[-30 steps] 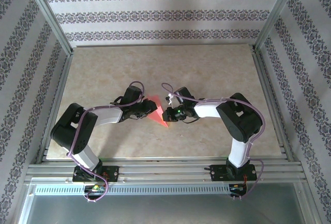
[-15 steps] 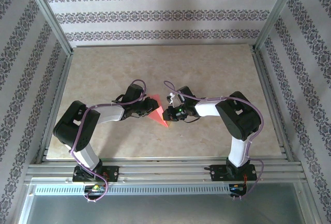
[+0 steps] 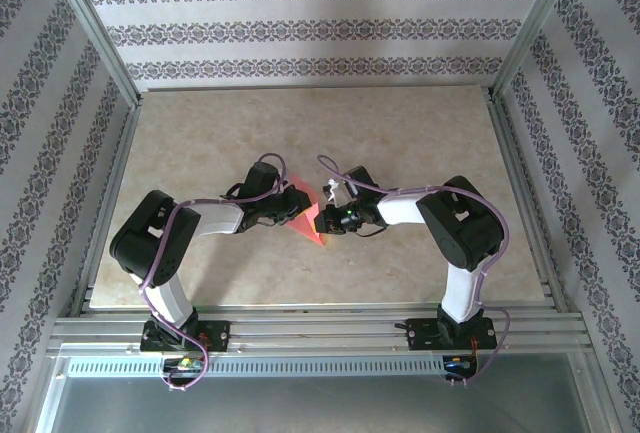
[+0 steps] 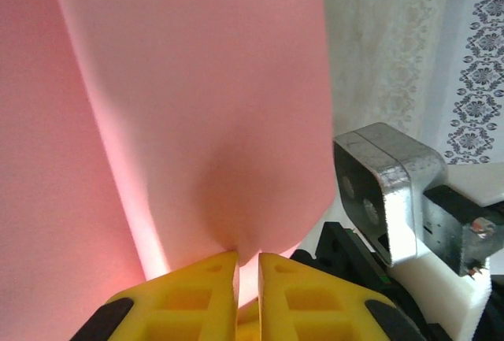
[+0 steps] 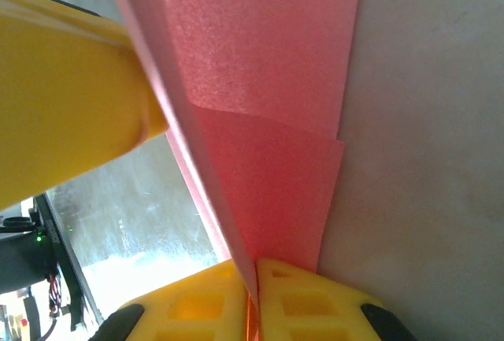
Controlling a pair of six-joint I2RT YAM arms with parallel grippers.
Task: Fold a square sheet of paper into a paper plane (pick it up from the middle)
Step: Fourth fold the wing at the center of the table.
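Note:
The paper plane (image 3: 307, 221) is a salmon-pink pointed fold held above the table's middle, between both grippers. My left gripper (image 3: 291, 207) comes at it from the left. In the left wrist view its yellow jaws (image 4: 248, 256) stand almost together, pinching the paper's (image 4: 197, 105) lower edge, which dimples there. My right gripper (image 3: 326, 221) holds the other side. Its yellow jaws (image 5: 256, 262) are shut on the layered flaps (image 5: 268, 120) along a crease. The left gripper's yellow finger (image 5: 71, 113) shows beside the paper in the right wrist view.
The marbled beige table (image 3: 400, 133) is bare around the arms. Aluminium frame posts (image 3: 100, 63) and patterned walls (image 3: 320, 23) close it in on three sides. The right arm's wrist housing (image 4: 386, 191) sits close beside the left gripper.
The left arm has edged right toward the paper and its jaws have narrowed onto the paper's edge. The right gripper has kept its grip and place.

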